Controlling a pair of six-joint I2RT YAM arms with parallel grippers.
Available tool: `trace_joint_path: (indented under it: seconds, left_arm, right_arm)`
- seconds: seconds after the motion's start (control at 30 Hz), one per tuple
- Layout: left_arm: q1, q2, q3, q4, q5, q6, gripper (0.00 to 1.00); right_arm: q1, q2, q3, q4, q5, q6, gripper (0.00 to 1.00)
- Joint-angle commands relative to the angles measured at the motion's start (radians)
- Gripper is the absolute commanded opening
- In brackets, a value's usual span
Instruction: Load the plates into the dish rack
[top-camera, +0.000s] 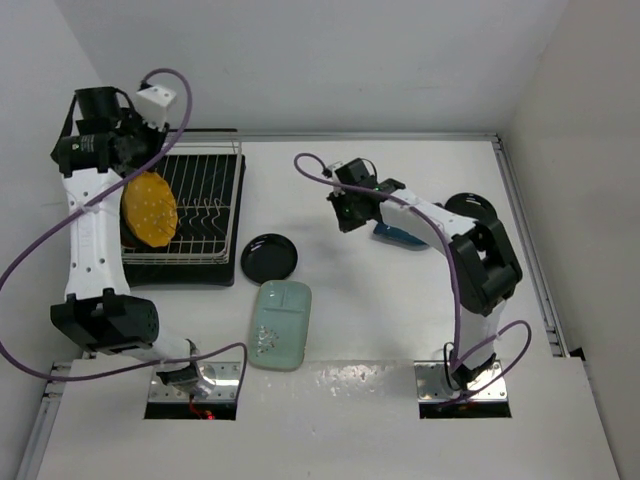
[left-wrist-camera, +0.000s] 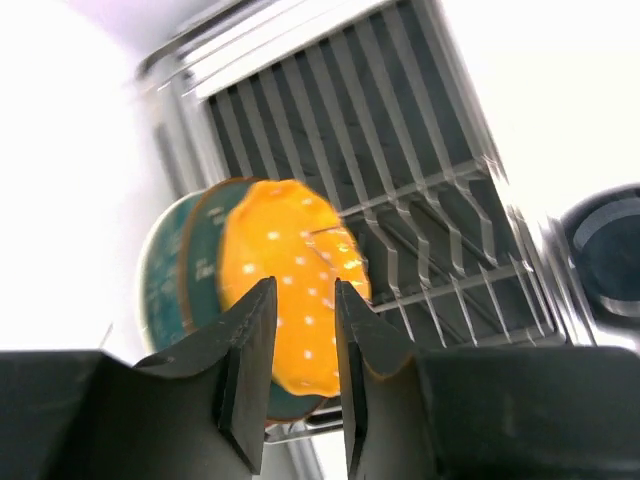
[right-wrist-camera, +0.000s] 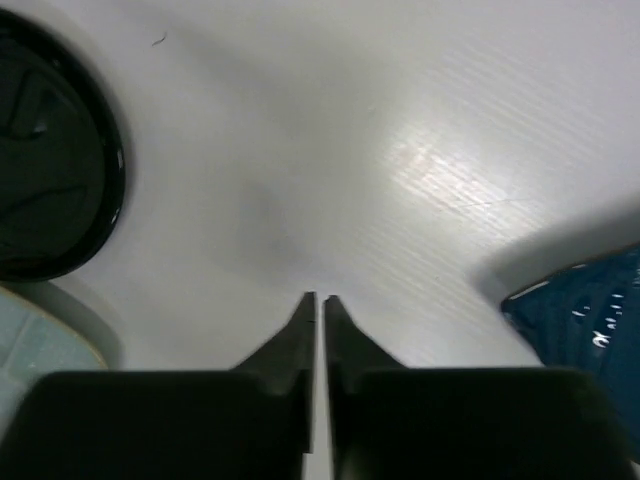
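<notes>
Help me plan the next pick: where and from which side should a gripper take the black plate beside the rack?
Probably the raised rim of the black plate, on its right edge, descending from above, one finger inside. It lies flat, so only the rim offers a hold; the dish rack crowds its left, the mint tray its near side.

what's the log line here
left fingers open near yellow plate in dish rack | right fingers shut, empty | black plate, mint tray unracked

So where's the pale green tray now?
In the top view the pale mint tray lies left of centre, just below the small black plate beside the dish rack.
</notes>
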Motion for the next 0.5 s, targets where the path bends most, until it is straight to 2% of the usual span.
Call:
trace_joint_path:
  seconds: [0.0, 0.03, 0.07, 0.1, 0.13, 0.17, 0.3, 0.47]
  left_arm:
    - [-0.123, 0.007, 0.045, -0.215, -0.015, 0.181, 0.33]
    - [-0.123, 0.007, 0.045, -0.215, -0.015, 0.181, 0.33]
    - [-0.154, -0.004, 0.020, -0.224, -0.079, 0.181, 0.38]
    - [-0.165, -0.004, 0.007, -0.224, -0.107, 0.181, 0.41]
    - [-0.165, -0.004, -0.007, -0.204, -0.132, 0.181, 0.43]
    - [-0.177, -0.015, -0.031, -0.191, -0.162, 0.158, 0.47]
    - [-0.177, -0.024, -0.062, -0.157, -0.141, 0.097, 0.55]
    - [-0.177, -0.055, -0.091, -0.147, -0.110, 0.088, 0.58]
  right_arm:
    - [0.014, -0.001, 0.020, -0.102, -0.008, -0.066, 0.16]
    - [0.009, -0.001, 0.003, -0.080, -0.009, -0.066, 0.16]
    - [-0.004, -0.011, -0.014, 0.014, -0.207, -0.035, 0.58]
    - [-0.004, -0.008, -0.054, 0.051, -0.253, 0.033, 0.73]
    - [-0.001, -0.004, -0.056, 0.125, -0.347, 0.098, 0.81]
    - [0.014, 0.034, -0.059, 0.171, -0.369, 0.146, 0.89]
    - [0.067, 0.175, 0.086, 0.202, -0.348, 0.226, 0.88]
    - [0.094, 0.292, 0.131, 0.263, -0.363, 0.316, 0.81]
